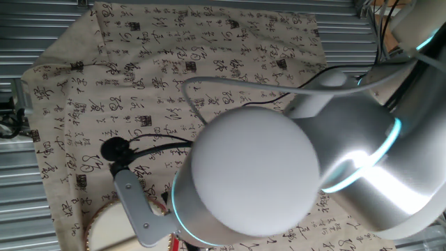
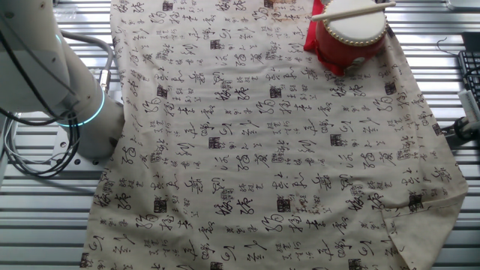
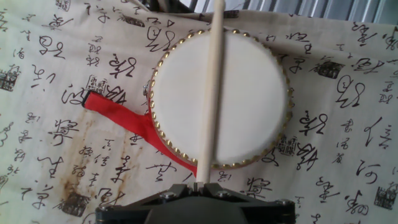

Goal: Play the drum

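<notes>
The drum is small and round, with a cream-white skin head and a studded rim. It sits on the calligraphy-print cloth, directly below the hand in the hand view. My gripper is shut on the near end of a pale wooden stick, which runs across the middle of the drum head. I cannot tell whether the stick touches the skin. In the other fixed view the red-bodied drum stands at the cloth's far right with the stick over its top. In one fixed view only the drum's edge shows at the bottom left.
A red ribbon trails from the drum to the left over the cloth. The arm's large white joint fills one fixed view. The arm's base stands left of the cloth. A black cable hangs from the arm, above the cloth.
</notes>
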Controlling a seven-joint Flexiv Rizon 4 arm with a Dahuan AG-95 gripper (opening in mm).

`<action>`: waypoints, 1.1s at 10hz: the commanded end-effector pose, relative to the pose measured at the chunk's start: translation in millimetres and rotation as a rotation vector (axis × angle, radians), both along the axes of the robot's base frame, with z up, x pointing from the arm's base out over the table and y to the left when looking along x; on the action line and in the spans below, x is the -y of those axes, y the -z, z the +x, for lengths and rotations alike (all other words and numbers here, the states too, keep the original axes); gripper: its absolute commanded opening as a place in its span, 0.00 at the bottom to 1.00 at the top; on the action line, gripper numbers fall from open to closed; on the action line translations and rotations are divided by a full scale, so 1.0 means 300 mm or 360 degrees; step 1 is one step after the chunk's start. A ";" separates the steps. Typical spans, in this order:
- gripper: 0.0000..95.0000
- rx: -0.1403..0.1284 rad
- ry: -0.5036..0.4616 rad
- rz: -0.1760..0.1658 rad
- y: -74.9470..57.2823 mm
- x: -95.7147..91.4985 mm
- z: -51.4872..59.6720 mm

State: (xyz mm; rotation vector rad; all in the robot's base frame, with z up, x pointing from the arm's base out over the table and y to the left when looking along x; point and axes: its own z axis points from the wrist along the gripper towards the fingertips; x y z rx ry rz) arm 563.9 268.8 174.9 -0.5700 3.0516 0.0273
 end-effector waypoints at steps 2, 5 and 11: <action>0.00 -0.0011 0.0005 -0.0026 -0.001 -0.005 0.008; 0.00 -0.0015 0.0005 -0.0040 0.000 -0.005 0.008; 0.60 -0.0011 -0.0039 -0.0040 0.000 -0.004 0.007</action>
